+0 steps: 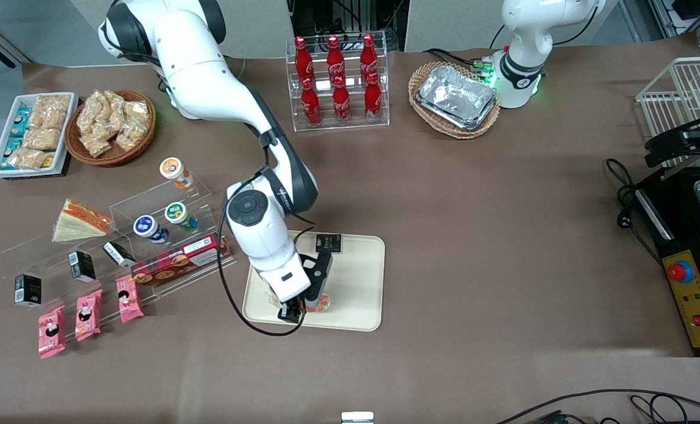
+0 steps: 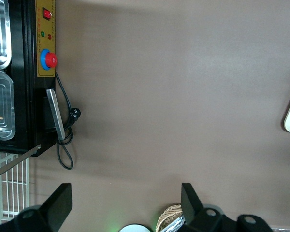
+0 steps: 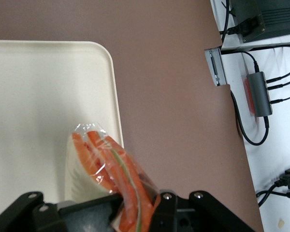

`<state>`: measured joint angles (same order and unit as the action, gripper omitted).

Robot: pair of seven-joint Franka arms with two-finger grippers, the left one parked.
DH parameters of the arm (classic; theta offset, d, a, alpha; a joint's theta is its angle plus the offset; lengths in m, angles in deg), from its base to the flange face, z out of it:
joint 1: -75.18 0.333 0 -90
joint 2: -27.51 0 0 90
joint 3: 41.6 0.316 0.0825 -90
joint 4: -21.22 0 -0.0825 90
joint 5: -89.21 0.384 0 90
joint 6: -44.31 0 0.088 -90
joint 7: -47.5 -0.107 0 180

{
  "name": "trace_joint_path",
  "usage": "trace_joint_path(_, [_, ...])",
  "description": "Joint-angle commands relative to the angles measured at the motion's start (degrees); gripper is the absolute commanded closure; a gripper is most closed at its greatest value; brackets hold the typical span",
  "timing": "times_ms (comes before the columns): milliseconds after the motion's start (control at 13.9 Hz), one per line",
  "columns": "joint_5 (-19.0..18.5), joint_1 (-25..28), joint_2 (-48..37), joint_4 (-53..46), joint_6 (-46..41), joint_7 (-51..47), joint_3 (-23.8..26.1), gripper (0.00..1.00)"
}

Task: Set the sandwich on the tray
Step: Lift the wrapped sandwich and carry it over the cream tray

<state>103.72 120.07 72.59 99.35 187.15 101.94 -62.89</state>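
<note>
Front view: one hand point(image 1: 299, 307) grips one clear-wrapped, orange-striped sandwich point(image 3: 106, 171) over one cream-beige rectangular plastic tray point(image 1: 356, 282) on the bench.

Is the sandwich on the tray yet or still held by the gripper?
Held. The gripper is starting to open around the sandwich, over the tray; whether it touches the tray surface, cannot tell.

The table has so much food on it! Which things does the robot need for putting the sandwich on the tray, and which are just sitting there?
Needed for the job:
- sandwich, held in the pincer over the tray
- tray

Just sitting there:
- cola bottles
- wedge sandwich on the clear stand
- basket of foil trays
- pink snack packets
- basket of snack bags
</note>
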Motion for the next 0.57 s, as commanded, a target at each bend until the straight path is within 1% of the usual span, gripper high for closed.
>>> trace_joint_path(0, [-2.1,0.9,3.1,-0.3,4.5,0.8,-0.7,0.86])
trace_joint_path(503, [-1.6,5.1,8.7,-0.3,11.4,0.1,-0.1,0.86])
